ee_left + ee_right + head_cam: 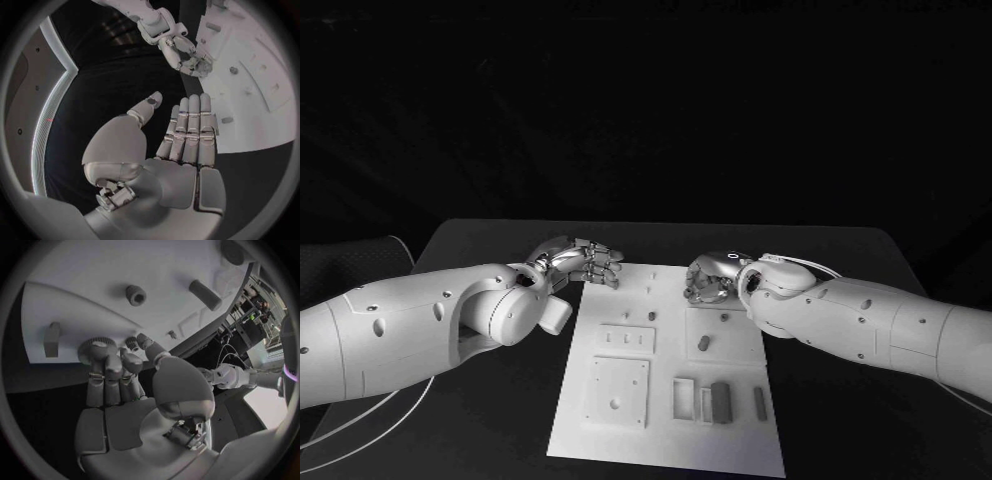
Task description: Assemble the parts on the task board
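Observation:
The white task board (733,440) lies in the middle of the table, with small grey parts (704,342) on it and grey blocks (721,400) near its front. My left hand (581,262) hovers at the board's far left corner; in the left wrist view this left hand (181,135) has straight fingers, the thumb apart, and holds nothing. My right hand (714,278) is over the board's far right part, and in its wrist view the right hand (112,365) has its fingers curled in, tips close to the board (75,300). I see no part plainly held in them.
On the board near the right hand lie a short cylinder (135,294), a peg (205,294) and a block (52,337). A recessed plate (619,392) sits at the board's front left. A white cable (358,425) lies at the table's left.

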